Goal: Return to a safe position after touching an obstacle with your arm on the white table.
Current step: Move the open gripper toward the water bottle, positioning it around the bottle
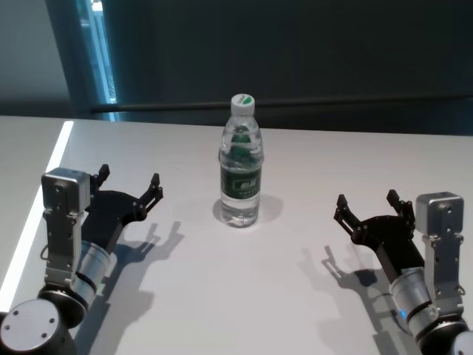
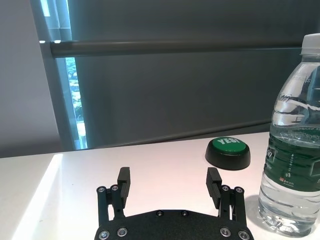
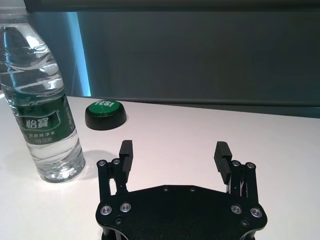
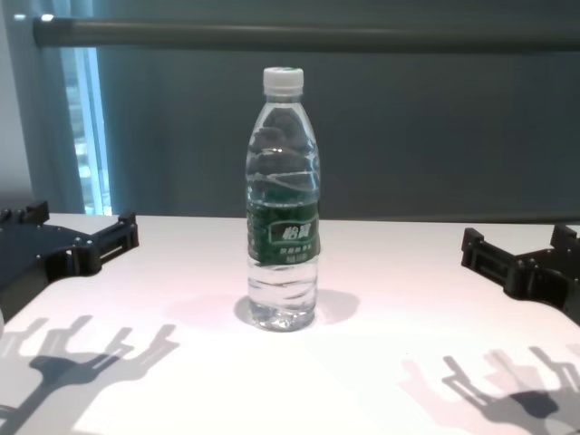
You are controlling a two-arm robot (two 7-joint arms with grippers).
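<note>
**K:** Clear plastic bottle (image 1: 241,164) stands upright mid-way across the white table (image 1: 295,296), long axis vertical, white cap up, green label facing the robot. Nothing touches it.

**M:** Arms?

**K:** Left gripper (image 1: 130,182) sits low over the table on the robot's left, fingers spread, holding nothing. Right gripper (image 1: 367,208) mirrors it on the right, also spread and empty. Bottle lies between them, inboard and slightly forward of each.

**M:** Which is nearer?

**K:** Left, by my read of the head view. Its fingertips point forward, past the bottle's left side, with a modest gap. Right one sits further off. Both wrist views show the bottle off to the side of the fingers, not between them.

**M:** So retreat direction?

**K:** Judgement: each arm pulls outward and back toward the body, away from the centre line. Any inward swing risks tipping a tall narrow bottle.

**M:** Anything else on the table?

**K:** Green-topped push button (image 2: 228,152) behind the bottle, well apart from both arms.
</note>
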